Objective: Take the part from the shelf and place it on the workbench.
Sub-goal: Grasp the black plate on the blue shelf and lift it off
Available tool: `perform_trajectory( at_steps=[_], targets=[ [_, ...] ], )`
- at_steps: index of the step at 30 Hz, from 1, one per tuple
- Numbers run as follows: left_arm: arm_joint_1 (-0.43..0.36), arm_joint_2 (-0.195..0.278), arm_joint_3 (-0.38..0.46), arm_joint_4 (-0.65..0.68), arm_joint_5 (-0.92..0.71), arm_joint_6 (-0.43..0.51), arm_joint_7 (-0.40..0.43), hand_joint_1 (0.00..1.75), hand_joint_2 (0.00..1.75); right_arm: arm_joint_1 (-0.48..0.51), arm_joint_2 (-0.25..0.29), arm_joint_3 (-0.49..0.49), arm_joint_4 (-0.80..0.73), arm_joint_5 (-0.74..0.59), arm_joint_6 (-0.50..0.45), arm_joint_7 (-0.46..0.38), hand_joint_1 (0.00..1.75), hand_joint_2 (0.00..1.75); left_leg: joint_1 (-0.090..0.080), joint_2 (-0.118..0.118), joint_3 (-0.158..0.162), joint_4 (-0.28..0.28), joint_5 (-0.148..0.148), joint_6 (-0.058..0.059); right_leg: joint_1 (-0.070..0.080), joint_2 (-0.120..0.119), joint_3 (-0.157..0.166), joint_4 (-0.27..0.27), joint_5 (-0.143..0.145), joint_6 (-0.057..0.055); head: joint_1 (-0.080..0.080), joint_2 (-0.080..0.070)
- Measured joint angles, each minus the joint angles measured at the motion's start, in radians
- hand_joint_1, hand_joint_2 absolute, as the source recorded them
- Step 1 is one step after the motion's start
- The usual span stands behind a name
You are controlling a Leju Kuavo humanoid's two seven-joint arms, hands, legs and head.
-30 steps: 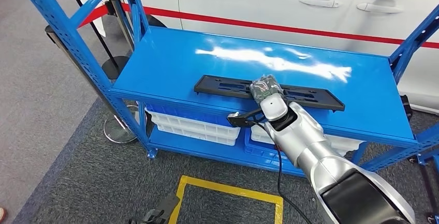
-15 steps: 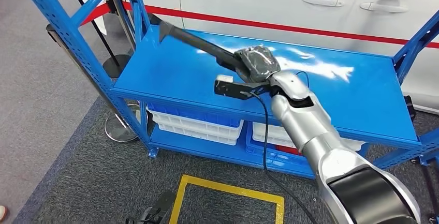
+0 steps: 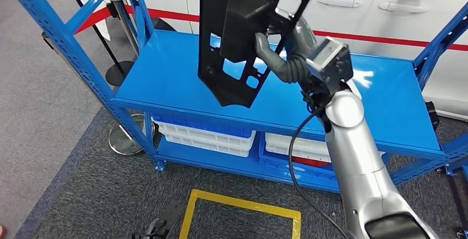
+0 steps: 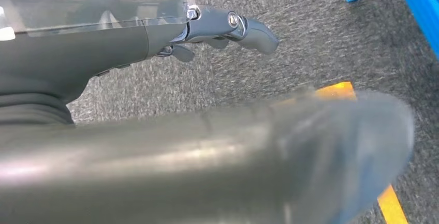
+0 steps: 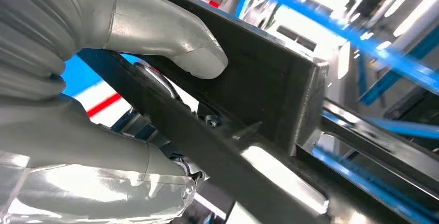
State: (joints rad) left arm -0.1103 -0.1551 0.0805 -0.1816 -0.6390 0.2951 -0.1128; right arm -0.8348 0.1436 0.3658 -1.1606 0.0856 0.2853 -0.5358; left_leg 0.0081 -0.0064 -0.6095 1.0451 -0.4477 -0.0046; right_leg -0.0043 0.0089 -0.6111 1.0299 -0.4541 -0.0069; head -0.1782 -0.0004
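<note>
Part [image 3: 243,35] gripped upright by raised right hand [image 3: 281,57].

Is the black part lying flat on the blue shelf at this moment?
No, the right hand holds the black part raised in the air above the blue shelf, standing nearly upright.

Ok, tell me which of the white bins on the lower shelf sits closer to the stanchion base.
The left white bin, under the shelf's left half. It lies nearest the round stanchion base; the other white bin sits behind the right arm.
</note>
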Motion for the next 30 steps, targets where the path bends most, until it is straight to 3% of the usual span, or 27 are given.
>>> perform_trajectory(
  at_steps=[1, 4, 7, 8, 9, 10, 13, 15, 17, 19, 20, 22, 24, 25, 26, 28, 30],
  targets=[
    [0.000, 0.000, 0.004, 0.000, 0.001, 0.002, -0.006, 0.00, 1.75, 0.024, -0.007, 0.000, -0.038, -0.030, 0.013, 0.000, 1.75, 1.75, -0.001, -0.002, 0.001, -0.007, -0.001, 0.003, 0.001, 0.000, -0.002, 0.000, 0.001, 0.004, 0.000, 0.000],
    [-0.001, 0.000, 0.015, 0.000, 0.002, 0.009, -0.024, 0.00, 1.75, 0.095, -0.026, 0.003, -0.136, -0.118, 0.062, -0.004, 1.75, 1.75, 0.006, -0.003, 0.006, -0.022, 0.002, 0.018, 0.001, -0.002, -0.015, 0.028, -0.023, 0.021, 0.000, 0.000],
    [-0.003, 0.000, 0.023, 0.000, 0.003, 0.012, -0.044, 0.00, 1.75, 0.175, -0.049, 0.014, -0.212, -0.178, 0.092, -0.012, 1.75, 1.75, 0.008, -0.002, 0.008, -0.026, 0.004, 0.029, -0.003, -0.003, -0.093, 0.198, -0.109, 0.034, 0.000, 0.000],
    [-0.003, 0.000, 0.026, 0.000, 0.004, 0.012, -0.053, 0.00, 1.75, 0.206, -0.057, 0.020, -0.231, -0.189, 0.094, -0.017, 1.75, 1.75, 0.008, -0.003, 0.008, -0.026, 0.004, 0.029, -0.004, -0.003, -0.121, 0.252, -0.126, 0.036, 0.000, 0.000],
    [-0.002, 0.000, 0.030, 0.000, 0.006, 0.012, -0.065, 0.00, 1.75, 0.236, -0.065, 0.028, -0.245, -0.197, 0.095, -0.023, 1.75, 1.75, 0.008, -0.003, 0.009, -0.026, 0.004, 0.029, -0.005, -0.003, -0.135, 0.276, -0.125, 0.038, 0.000, 0.000],
    [-0.002, 0.000, 0.033, 0.000, 0.008, 0.012, -0.077, 0.00, 1.75, 0.264, -0.071, 0.035, -0.258, -0.204, 0.095, -0.030, 1.75, 1.75, 0.008, -0.003, 0.010, -0.026, 0.003, 0.029, -0.007, -0.003, -0.128, 0.259, -0.105, 0.038, 0.000, 0.000],
    [-0.003, -0.001, 0.038, 0.000, 0.011, 0.009, -0.103, 0.00, 1.75, 0.326, -0.084, 0.059, -0.286, -0.216, 0.094, -0.049, 1.75, 1.75, 0.006, -0.005, 0.014, -0.025, 0.000, 0.024, -0.006, -0.003, -0.032, 0.061, -0.008, 0.030, 0.000, 0.000],
    [-0.003, -0.001, 0.041, 0.000, 0.012, 0.006, -0.119, 0.00, 1.75, 0.356, -0.089, 0.070, -0.297, -0.228, 0.094, -0.056, 1.75, 1.75, 0.003, -0.005, 0.014, -0.024, -0.002, 0.016, -0.002, -0.002, 0.000, -0.006, 0.007, 0.023, 0.000, 0.000],
    [-0.003, -0.002, 0.043, 0.000, 0.011, 0.006, -0.131, 0.00, 1.75, 0.381, -0.091, 0.077, -0.304, -0.240, 0.095, -0.057, 1.75, 1.75, 0.002, -0.005, 0.015, -0.026, -0.003, 0.006, -0.001, -0.001, 0.001, -0.009, 0.006, 0.016, 0.000, 0.000],
    [-0.003, -0.003, 0.044, 0.000, 0.010, 0.009, -0.137, 0.00, 1.75, 0.395, -0.092, 0.086, -0.312, -0.245, 0.097, -0.056, 1.75, 1.75, 0.002, -0.003, 0.008, -0.005, -0.022, -0.005, -0.005, -0.002, 0.004, -0.016, 0.010, 0.005, 0.000, 0.000],
    [-0.004, -0.003, 0.044, 0.000, 0.009, 0.010, -0.139, 0.00, 1.75, 0.398, -0.092, 0.091, -0.315, -0.246, 0.097, -0.055, 1.75, 1.75, 0.003, -0.002, -0.007, 0.031, -0.046, -0.009, -0.008, -0.003, 0.005, -0.019, 0.013, -0.001, 0.000, 0.000],
    [-0.003, -0.004, 0.044, 0.000, 0.006, 0.016, -0.141, 0.00, 1.75, 0.406, -0.092, 0.096, -0.318, -0.248, 0.098, -0.051, 1.75, 1.75, 0.005, 0.000, -0.060, 0.153, -0.110, -0.015, -0.007, -0.006, 0.006, -0.020, 0.013, -0.007, 0.000, 0.000],
    [-0.001, -0.003, 0.044, 0.000, -0.002, 0.033, -0.144, 0.00, 1.75, 0.415, -0.092, 0.099, -0.318, -0.251, 0.099, -0.045, 1.75, 1.75, 0.005, 0.000, -0.102, 0.246, -0.138, -0.018, -0.006, -0.007, 0.006, -0.018, 0.012, -0.009, 0.000, 0.000],
    [0.000, -0.003, 0.044, 0.000, -0.005, 0.041, -0.147, 0.00, 1.75, 0.419, -0.093, 0.102, -0.318, -0.253, 0.099, -0.042, 1.75, 1.75, 0.005, 0.000, -0.099, 0.242, -0.125, -0.018, -0.006, -0.007, 0.006, -0.017, 0.011, -0.009, 0.000, 0.000],
    [0.000, -0.003, 0.044, 0.000, -0.004, 0.046, -0.153, 0.00, 1.75, 0.421, -0.093, 0.105, -0.318, -0.255, 0.100, -0.040, 1.75, 1.75, 0.005, 0.000, -0.080, 0.202, -0.095, -0.017, -0.006, -0.006, 0.007, -0.014, 0.010, -0.008, 0.000, 0.000],
    [-0.001, -0.003, 0.048, -0.001, 0.006, 0.049, -0.164, 0.00, 1.75, 0.424, -0.094, 0.110, -0.319, -0.258, 0.100, -0.039, 1.75, 1.75, 0.004, 0.001, -0.017, 0.072, -0.035, -0.012, -0.005, -0.004, 0.006, -0.007, 0.005, -0.003, 0.000, 0.000],
    [-0.002, -0.005, 0.055, -0.001, 0.012, 0.055, -0.158, 0.00, 1.75, 0.430, -0.096, 0.113, -0.319, -0.262, 0.098, -0.039, 1.75, 1.75, 0.003, 0.000, 0.018, -0.003, -0.016, -0.004, -0.001, -0.003, 0.002, 0.000, 0.002, 0.005, 0.000, 0.000]
  ],
)
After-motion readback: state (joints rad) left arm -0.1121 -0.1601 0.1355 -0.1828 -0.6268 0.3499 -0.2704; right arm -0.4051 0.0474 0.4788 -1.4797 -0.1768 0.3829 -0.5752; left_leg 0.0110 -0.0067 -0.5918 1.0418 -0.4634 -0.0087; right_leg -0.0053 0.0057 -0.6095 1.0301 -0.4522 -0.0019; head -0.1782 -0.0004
